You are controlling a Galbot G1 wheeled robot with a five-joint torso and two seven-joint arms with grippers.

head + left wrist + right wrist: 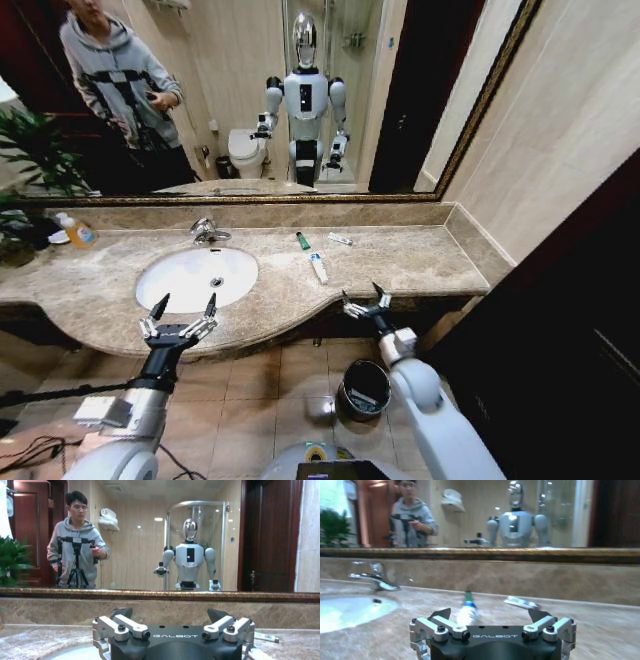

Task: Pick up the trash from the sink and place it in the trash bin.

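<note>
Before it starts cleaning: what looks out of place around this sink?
Small trash litters the counter right of the sink: a green-tipped tube, a white tube and a flat packet. Nothing looks spilled or broken.

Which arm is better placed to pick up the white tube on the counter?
The right. Its open hand hovers at the counter edge just in front of the tube; the left hand, also open, sits before the sink, farther away.
</note>
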